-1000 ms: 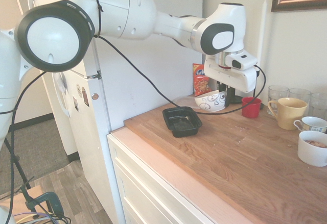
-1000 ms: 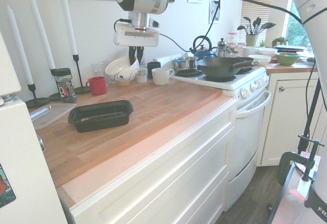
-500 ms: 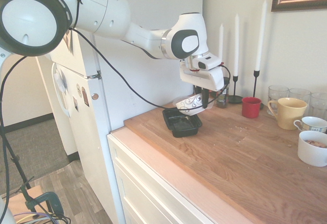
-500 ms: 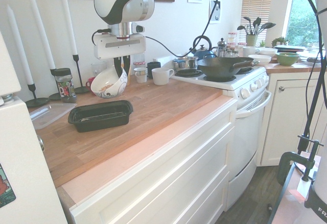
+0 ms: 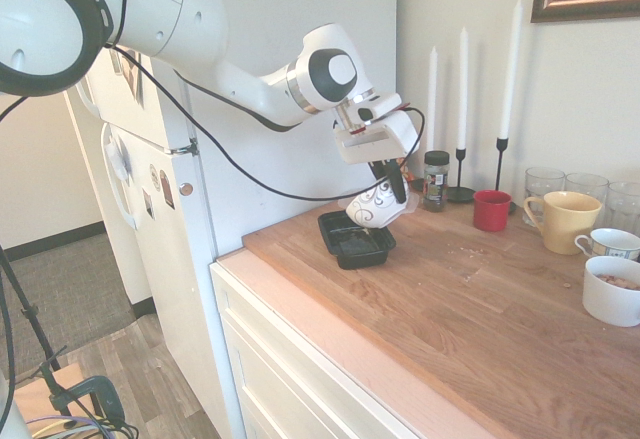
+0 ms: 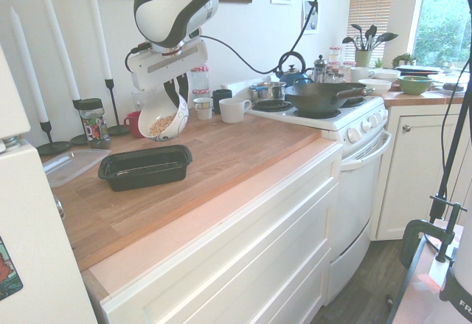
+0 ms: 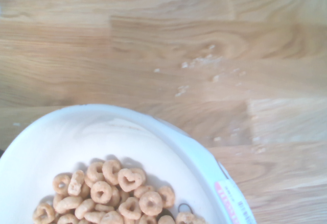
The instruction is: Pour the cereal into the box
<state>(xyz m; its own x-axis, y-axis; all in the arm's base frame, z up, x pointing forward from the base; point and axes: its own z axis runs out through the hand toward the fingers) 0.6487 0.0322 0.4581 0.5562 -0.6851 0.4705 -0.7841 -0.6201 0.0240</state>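
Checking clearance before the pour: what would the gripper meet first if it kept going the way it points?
Probably the wooden countertop just beside the shallow black plastic tray; the gripper, holding the white swirl-patterned bowl, slants downward. Depth is unclear.

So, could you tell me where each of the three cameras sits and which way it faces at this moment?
First exterior view: by the stove end, looking along the counter towards the candles; the arm enters from the picture's left, gripper holding the bowl over the black box.
Second exterior view: opposite side, facing the stove; the arm comes down from the top.
Wrist view: looks down into the bowl at the cereal; no arm shows.
Both exterior views share the bowl, box and counter.
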